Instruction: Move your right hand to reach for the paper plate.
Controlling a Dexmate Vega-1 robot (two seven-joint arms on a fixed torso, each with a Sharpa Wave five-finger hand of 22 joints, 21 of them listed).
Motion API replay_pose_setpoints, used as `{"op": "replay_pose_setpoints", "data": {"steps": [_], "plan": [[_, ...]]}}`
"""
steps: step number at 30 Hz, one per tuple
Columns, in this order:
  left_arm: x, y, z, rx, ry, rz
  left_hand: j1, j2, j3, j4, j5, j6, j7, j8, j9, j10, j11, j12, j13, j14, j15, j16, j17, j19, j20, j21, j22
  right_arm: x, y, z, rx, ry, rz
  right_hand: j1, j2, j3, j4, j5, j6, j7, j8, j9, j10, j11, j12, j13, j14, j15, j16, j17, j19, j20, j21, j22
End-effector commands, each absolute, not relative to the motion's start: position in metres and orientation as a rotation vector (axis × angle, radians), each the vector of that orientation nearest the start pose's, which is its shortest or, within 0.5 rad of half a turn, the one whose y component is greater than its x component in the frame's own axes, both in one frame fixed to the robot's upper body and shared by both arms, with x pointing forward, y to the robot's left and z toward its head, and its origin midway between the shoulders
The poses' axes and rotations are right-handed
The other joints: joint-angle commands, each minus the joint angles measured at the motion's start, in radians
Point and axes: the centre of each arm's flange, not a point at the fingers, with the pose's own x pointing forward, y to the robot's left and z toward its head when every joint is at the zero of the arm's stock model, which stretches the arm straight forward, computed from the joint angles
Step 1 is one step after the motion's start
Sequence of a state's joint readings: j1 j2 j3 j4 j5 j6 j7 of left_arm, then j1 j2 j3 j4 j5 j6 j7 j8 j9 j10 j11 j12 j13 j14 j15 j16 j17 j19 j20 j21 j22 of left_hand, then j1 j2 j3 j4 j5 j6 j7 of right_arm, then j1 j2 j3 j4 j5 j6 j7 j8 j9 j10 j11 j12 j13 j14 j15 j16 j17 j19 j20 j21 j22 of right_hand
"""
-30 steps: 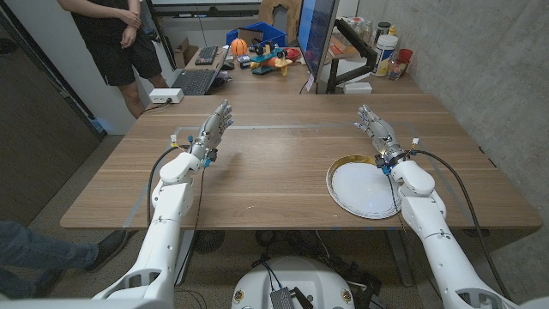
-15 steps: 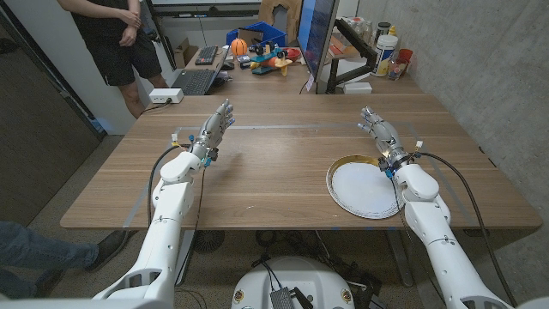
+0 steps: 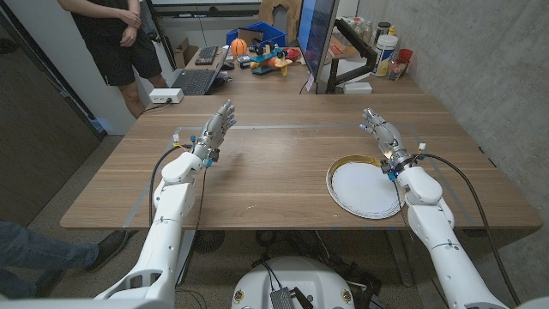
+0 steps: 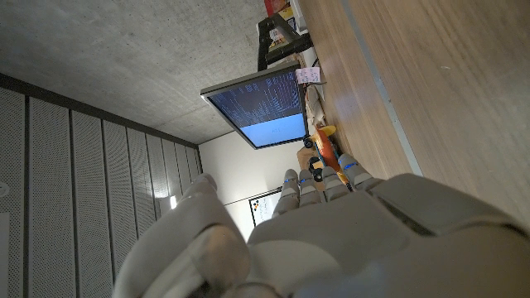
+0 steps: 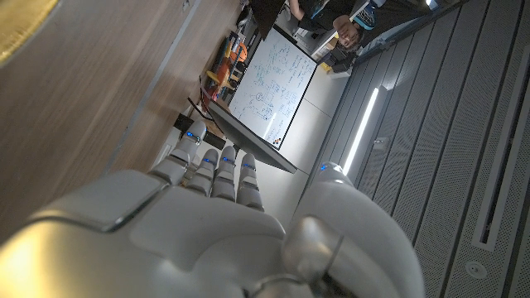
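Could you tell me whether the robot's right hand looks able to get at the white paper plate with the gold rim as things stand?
Probably yes. The right hand is open just beyond the far right rim of the white, gold-rimmed paper plate, and nothing stands between them on the wooden table.

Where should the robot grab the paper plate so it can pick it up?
Probably at the rim of the paper plate on the side nearest the right hand. The plate lies flat on the wooden table, so only its thin raised edge gives the fingers something to pinch. The right hand is open just beyond the plate's far right edge, so coming in from there looks shortest.
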State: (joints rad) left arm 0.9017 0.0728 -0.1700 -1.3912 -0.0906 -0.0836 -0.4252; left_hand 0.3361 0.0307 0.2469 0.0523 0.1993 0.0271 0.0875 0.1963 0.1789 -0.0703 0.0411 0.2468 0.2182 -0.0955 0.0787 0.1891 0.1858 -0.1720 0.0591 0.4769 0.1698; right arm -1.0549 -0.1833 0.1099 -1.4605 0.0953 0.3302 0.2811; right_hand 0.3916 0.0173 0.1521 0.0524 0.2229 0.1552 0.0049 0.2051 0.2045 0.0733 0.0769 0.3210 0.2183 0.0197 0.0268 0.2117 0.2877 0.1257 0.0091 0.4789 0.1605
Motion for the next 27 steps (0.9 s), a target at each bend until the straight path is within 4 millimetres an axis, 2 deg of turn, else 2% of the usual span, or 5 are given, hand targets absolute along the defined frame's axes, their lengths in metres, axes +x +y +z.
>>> {"op": "replay_pose_setpoints", "data": {"steps": [1, 27], "plan": [[0.642, 0.291, -0.02, 0.047, -0.587, -0.253, 0.001, 0.01, 0.001, -0.007, -0.003, 0.005, 0.004, -0.001, 0.002, 0.002, 0.003, -0.004, 0.0, -0.001, 0.0, 0.008, 0.003, -0.056, 0.005, -0.004, 0.003, 0.591, -0.317, -0.052, -0.198, -0.743, 0.124, -0.001, -0.006, -0.001, -0.003, 0.005, 0.003, -0.006, 0.005, 0.001, 0.012, 0.0, -0.005, 0.0, 0.004, -0.006, 0.002, -0.001, 0.009, 0.004, -0.008, 0.005], [0.645, 0.294, -0.018, 0.081, -0.565, -0.274, -0.002, 0.012, 0.0, -0.01, -0.004, 0.011, 0.007, -0.001, 0.002, -0.001, 0.005, -0.01, -0.005, -0.007, 0.002, 0.006, 0.001, -0.061, 0.005, -0.019, 0.003, 0.58, -0.313, -0.059, -0.283, -0.756, 0.117, -0.005, -0.005, -0.004, -0.004, 0.008, 0.005, -0.014, 0.005, -0.001, 0.018, -0.001, -0.013, -0.006, 0.006, -0.006, 0.002, -0.009, 0.015, 0.004, -0.02, 0.005]]}}
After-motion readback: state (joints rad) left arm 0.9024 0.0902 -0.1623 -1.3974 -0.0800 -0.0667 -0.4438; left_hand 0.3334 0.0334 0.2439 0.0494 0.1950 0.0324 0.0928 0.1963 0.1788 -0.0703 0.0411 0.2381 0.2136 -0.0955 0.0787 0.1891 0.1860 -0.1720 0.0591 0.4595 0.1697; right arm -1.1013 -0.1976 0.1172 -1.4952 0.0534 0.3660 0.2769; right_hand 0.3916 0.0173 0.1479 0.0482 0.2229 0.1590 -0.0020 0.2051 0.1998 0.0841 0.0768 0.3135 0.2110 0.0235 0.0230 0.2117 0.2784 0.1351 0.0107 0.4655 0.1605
